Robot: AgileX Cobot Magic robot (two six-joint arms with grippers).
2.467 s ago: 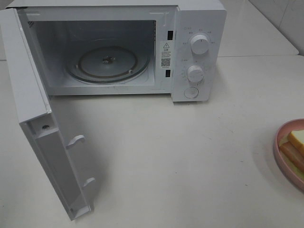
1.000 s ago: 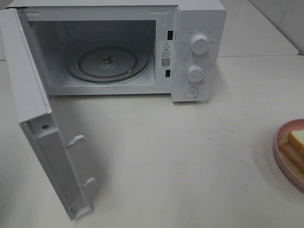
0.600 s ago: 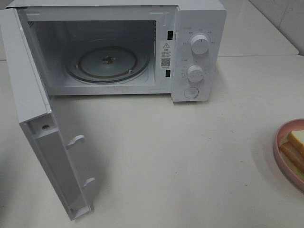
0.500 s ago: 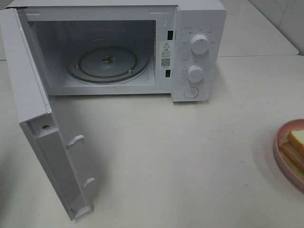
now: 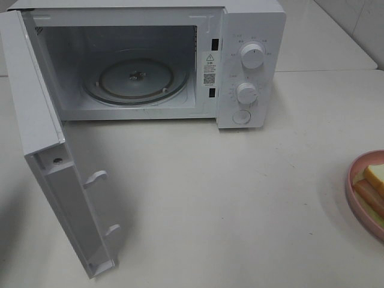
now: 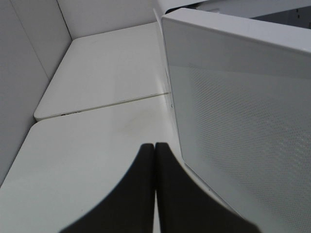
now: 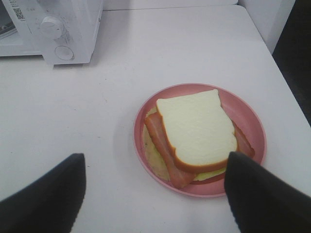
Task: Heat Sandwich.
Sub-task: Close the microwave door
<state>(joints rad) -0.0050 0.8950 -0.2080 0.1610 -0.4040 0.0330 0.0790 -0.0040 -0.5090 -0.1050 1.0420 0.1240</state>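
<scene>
Looking down at a white desk (image 5: 240, 198) we've got a white microwave (image 5: 249, 66) along the far edge, its door (image 5: 54, 180) swung wide open toward the front left corner. Inside we can see the glass turntable (image 5: 137, 81), nothing on it. Two knobs (image 5: 252, 55) and a round button sit on the panel beside the opening.

The sandwich (image 7: 197, 133) is over at the right edge of the desk, lying on a pink plate (image 7: 250, 119): pale bread slice on top, reddish-brown meat strip poking out underneath. It's well apart from the microwave.

Our right gripper (image 7: 155, 194) hovers above the near side of the plate with its fingers (image 7: 46, 194) spread wide, touching nothing. Our left gripper (image 6: 155, 167) has its fingers (image 6: 138, 194) clenched together, nothing between them, just beside the outer face of the open door, over the desk's left side.
</scene>
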